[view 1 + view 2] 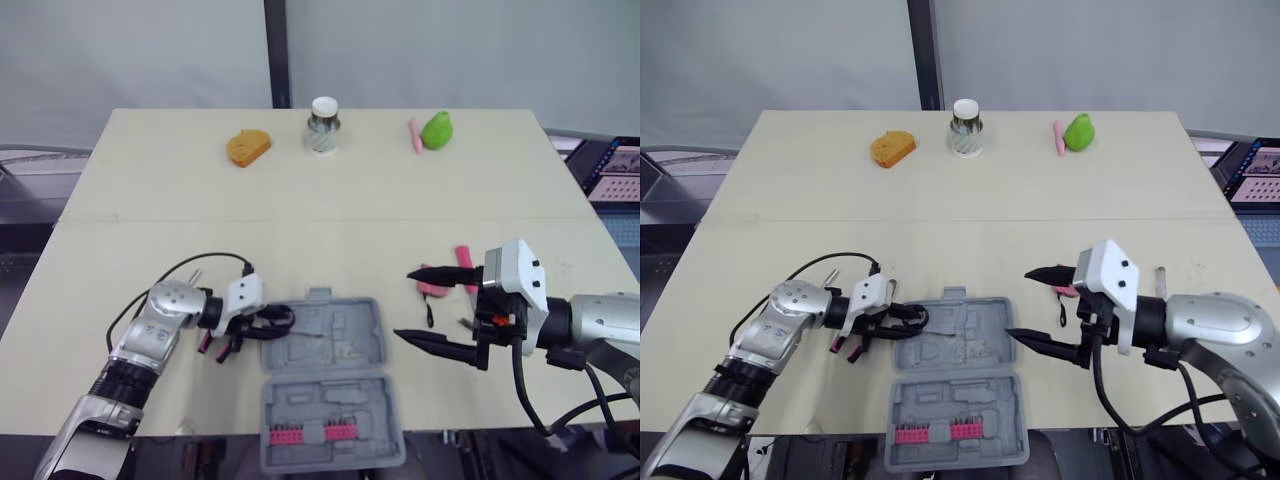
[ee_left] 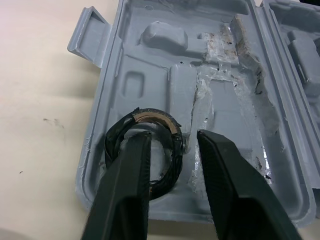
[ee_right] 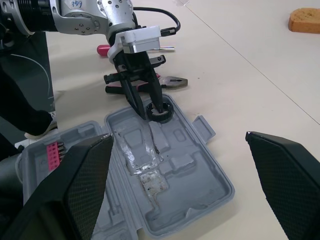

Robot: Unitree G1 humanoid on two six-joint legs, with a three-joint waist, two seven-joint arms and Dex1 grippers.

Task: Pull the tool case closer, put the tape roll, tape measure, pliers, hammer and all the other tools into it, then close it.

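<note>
The grey tool case (image 1: 345, 345) lies open in front of me, with red bits (image 1: 310, 434) in the near half. A black tape roll (image 2: 145, 120) rests in the case's left end. My left gripper (image 1: 272, 320) is over it, slightly open. One finger sits in the roll's hole, the other outside its wall, and a gap shows. Red-handled pliers (image 3: 150, 80) lie on the table just left of the case. My right gripper (image 1: 404, 303) hovers wide open right of the case, holding nothing. Pink-handled tools (image 1: 440, 285) lie behind it.
At the table's far side stand an orange sponge-like piece (image 1: 247, 147), a white-lidded cup (image 1: 323, 125), a green pear (image 1: 437, 130) and a pink stick (image 1: 413, 135). A red-handled tool (image 3: 107, 48) lies beyond the pliers. A screen (image 1: 615, 170) stands off the right edge.
</note>
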